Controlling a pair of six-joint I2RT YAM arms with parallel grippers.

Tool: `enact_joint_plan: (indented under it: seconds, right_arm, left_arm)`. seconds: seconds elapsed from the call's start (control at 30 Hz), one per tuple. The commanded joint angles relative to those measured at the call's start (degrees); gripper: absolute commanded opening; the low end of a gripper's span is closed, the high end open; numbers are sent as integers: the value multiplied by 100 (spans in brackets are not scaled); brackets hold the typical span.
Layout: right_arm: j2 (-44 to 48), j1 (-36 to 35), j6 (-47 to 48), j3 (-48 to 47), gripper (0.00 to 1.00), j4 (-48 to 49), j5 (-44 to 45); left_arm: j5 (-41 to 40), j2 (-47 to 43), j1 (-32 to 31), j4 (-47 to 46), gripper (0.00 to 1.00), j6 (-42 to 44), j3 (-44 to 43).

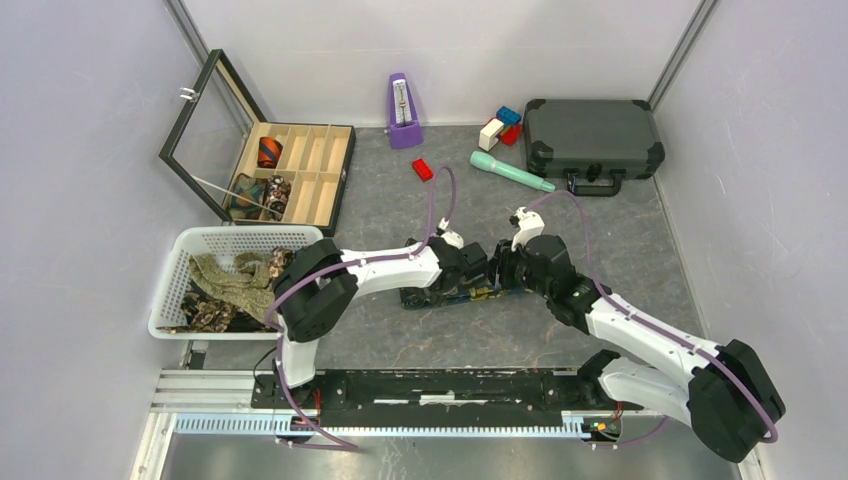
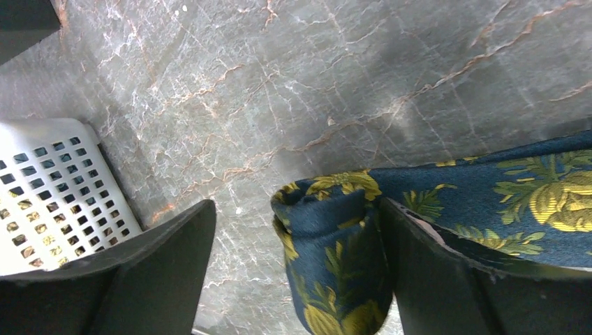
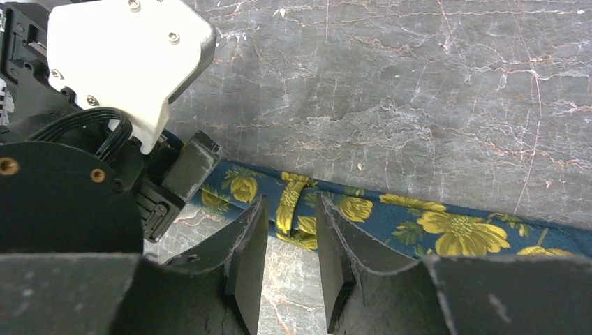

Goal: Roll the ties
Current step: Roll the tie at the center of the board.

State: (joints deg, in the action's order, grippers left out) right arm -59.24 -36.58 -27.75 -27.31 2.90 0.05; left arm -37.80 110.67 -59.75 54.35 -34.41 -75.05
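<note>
My left pincer (image 2: 297,223) gapes wide, the folded-over end of the navy floral tie (image 2: 335,258) between its fingers, touching one; my right pincer (image 3: 291,206) stands narrow astride a raised fold, grip uncertain; the tie's length runs sideways along the counter (image 2: 279,84); left sits nearer that end.

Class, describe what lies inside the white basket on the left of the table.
An olive tie draped over darker patterned ties. The left arm covers one corner of the basket, hiding whatever lies there.
</note>
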Motion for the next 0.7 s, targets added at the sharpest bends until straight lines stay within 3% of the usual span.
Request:
enact_joint_plan:
  seconds: [0.0, 0.4, 0.67]
  right_arm:
    - [-79, 20, 92, -292, 38, 132, 26]
    - [-141, 25, 135, -295, 38, 183, 161]
    - [-418, 22, -55, 615, 36, 1047, -322]
  left_arm:
    - [460, -251, -40, -447, 100, -128, -98]
    - [669, -327, -36, -787, 100, -126, -240]
    - [685, -274, -29, -855, 100, -173, -256]
